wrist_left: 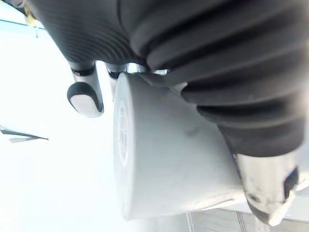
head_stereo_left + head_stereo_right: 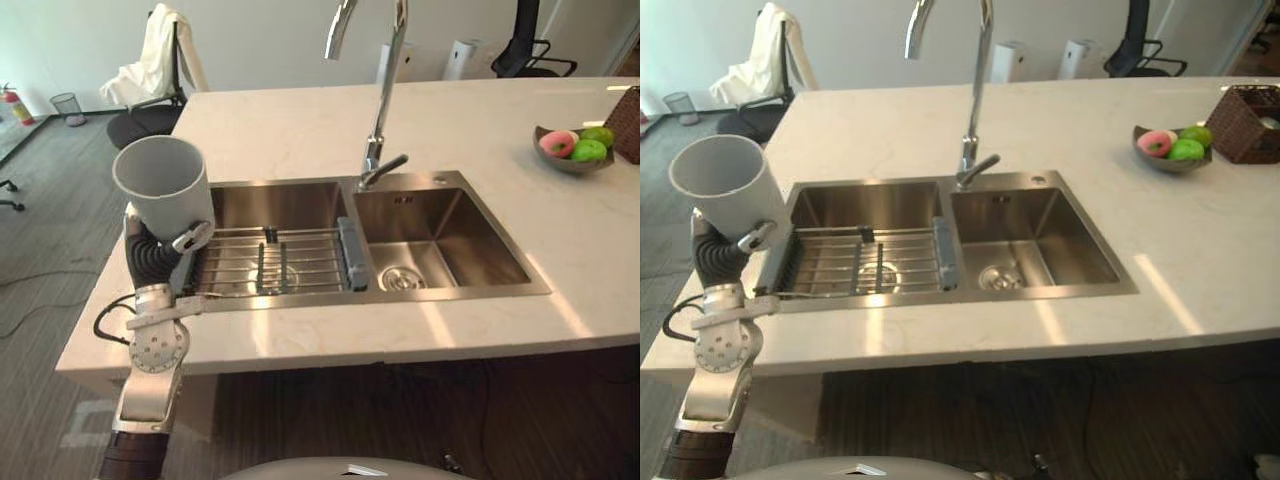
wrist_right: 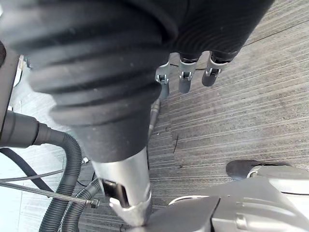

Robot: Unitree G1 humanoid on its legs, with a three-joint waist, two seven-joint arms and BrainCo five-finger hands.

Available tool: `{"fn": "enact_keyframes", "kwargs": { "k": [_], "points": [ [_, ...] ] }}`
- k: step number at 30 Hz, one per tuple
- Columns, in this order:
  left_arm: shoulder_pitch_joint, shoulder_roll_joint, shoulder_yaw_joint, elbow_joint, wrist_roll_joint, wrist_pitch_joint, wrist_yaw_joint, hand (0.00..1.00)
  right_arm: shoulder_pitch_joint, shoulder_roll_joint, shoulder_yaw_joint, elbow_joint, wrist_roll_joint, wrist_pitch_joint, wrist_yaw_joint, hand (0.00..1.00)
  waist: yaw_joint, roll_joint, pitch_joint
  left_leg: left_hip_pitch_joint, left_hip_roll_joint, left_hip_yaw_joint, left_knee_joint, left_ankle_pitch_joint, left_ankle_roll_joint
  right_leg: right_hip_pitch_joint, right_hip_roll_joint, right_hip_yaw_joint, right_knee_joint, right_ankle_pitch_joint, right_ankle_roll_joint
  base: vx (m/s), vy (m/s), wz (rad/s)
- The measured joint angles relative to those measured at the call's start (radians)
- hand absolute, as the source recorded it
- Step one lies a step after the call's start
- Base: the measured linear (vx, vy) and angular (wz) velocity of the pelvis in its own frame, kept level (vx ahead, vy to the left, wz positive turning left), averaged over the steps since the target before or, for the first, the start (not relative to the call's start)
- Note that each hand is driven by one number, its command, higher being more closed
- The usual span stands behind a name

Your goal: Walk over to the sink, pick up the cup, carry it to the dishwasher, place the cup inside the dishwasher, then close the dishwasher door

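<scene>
clearly, at the far left, the pale grey, tapered, plastic-looking cup (image 2: 165, 185) is riding upright and mouth-up in the left hand (image 2: 158, 258). it is raised clear of the cream stone countertop (image 2: 480, 120), just beside the left basin. holding it level like this is probably guarding against any leftover liquid spilling and is leaving it ready for the carry to the dishwasher, which is not yet done. the fingers (image 1: 87, 96) are curling round the cup's wall while the thumb is pressing in from the other side, so the hand is clasping the cup firmly rather than loosely. moving right, a steel wire draining rack (image 2: 290, 262) is sitting across the left basin of the double stainless steel sink (image 2: 450, 292). the tall chrome tap (image 2: 385, 90) is standing behind the divider, well apart from the cup. further right, a dark shallow bowl of pink and green fruit (image 2: 575, 150) is resting near a brown woven basket (image 2: 1250, 125), both out of the way. the right hand (image 3: 186, 79) is hanging over the grey floor, its fingers lying relaxed and grasping nothing.
</scene>
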Motion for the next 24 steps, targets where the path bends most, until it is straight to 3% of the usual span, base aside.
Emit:
{"fn": "enact_keyframes", "kwargs": {
  "k": [7,8,14,20,23,24],
  "points": [
    [0.061,-0.029,0.070,-0.057,0.003,-0.062,0.072,1.00,0.000,0.004,0.002,0.008,0.024,0.002,0.002,0.00,0.016,-0.010,-0.004,-0.007,-0.010,-0.025,0.000,0.003,0.003,0.006,-0.008,-0.024,-0.008,-0.006,0.002,-0.01,-0.007,0.09],
    [0.077,-0.029,0.083,-0.079,0.023,-0.077,0.080,1.00,-0.015,0.014,0.002,0.009,0.024,0.000,0.024,0.00,0.028,-0.025,-0.007,-0.012,-0.013,-0.037,0.000,0.005,0.006,0.010,-0.011,-0.037,-0.007,-0.006,0.005,0.00,-0.002,0.05],
    [0.079,-0.068,0.087,-0.130,0.022,-0.080,0.087,1.00,-0.015,0.013,0.001,0.008,0.026,-0.005,0.028,0.00,0.029,-0.026,-0.006,-0.021,-0.006,0.000,0.006,-0.008,-0.007,-0.020,-0.005,0.012,-0.010,-0.001,0.001,0.00,0.000,-0.19],
    [0.029,-0.137,0.069,-0.141,-0.042,-0.101,0.050,1.00,0.033,0.032,-0.037,0.008,0.150,-0.009,0.077,0.00,-0.023,-0.022,0.007,-0.036,-0.004,-0.005,0.006,-0.013,-0.008,-0.031,-0.008,-0.020,-0.001,-0.008,-0.002,0.02,-0.024,0.02],
    [0.033,-0.160,0.051,-0.130,-0.089,-0.106,0.038,1.00,0.056,0.049,-0.076,0.011,0.205,-0.010,0.114,0.00,-0.021,-0.021,0.019,-0.051,0.001,-0.049,0.064,-0.038,-0.005,-0.027,-0.016,-0.077,0.076,-0.070,-0.003,0.08,-0.049,0.51],
    [0.044,-0.168,0.044,-0.131,-0.103,-0.106,0.026,1.00,0.044,0.050,-0.086,0.017,0.224,-0.010,0.134,0.00,-0.011,-0.020,0.027,-0.101,0.002,-0.087,0.148,-0.074,-0.008,-0.045,-0.028,-0.110,0.159,-0.120,0.001,0.04,-0.061,0.69]
  ]
}}
